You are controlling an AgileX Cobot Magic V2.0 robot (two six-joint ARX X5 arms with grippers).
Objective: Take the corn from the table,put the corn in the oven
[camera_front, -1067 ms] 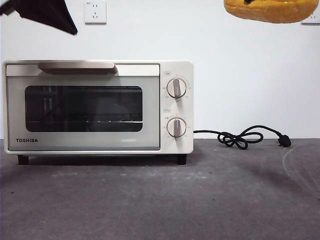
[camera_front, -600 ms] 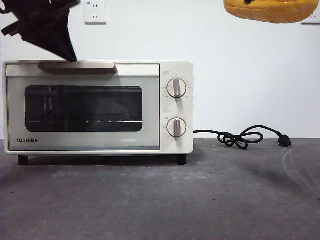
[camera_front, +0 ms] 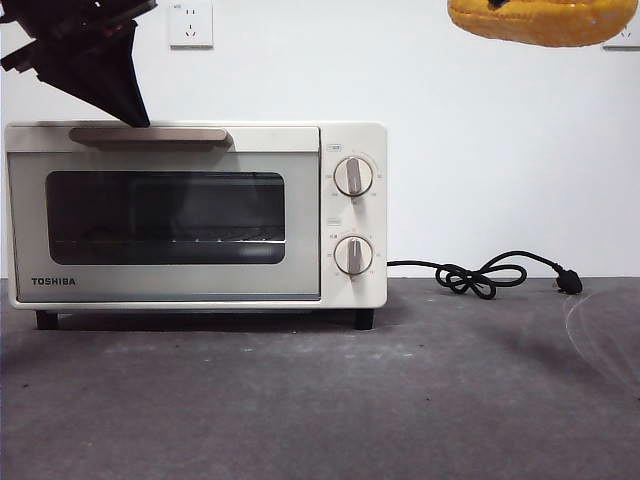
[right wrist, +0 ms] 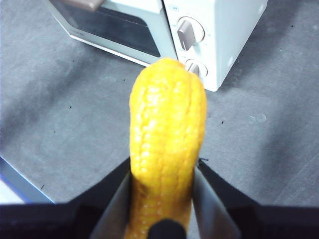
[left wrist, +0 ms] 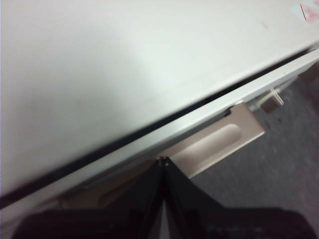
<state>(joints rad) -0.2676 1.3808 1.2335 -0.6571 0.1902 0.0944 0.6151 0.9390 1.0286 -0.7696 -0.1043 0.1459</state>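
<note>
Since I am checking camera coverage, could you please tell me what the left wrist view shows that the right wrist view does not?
Only the left wrist view shows the left end effector, shut, its tip at the beige handle, and a dark gap along the top edge of the door, so the door stands slightly ajar. Only the right wrist view shows the corn clamped in the right end effector, plus both knobs. Both show the oven and the table.

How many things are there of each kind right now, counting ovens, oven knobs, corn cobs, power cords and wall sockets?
Ovens: 1, the oven
Oven knobs: 2, upper knob and lower knob
Corn cobs: 1, the corn, held in the right gripper
Power cords: 1, the cord
Wall sockets: 1 in full view, the socket
Total: 6
</note>
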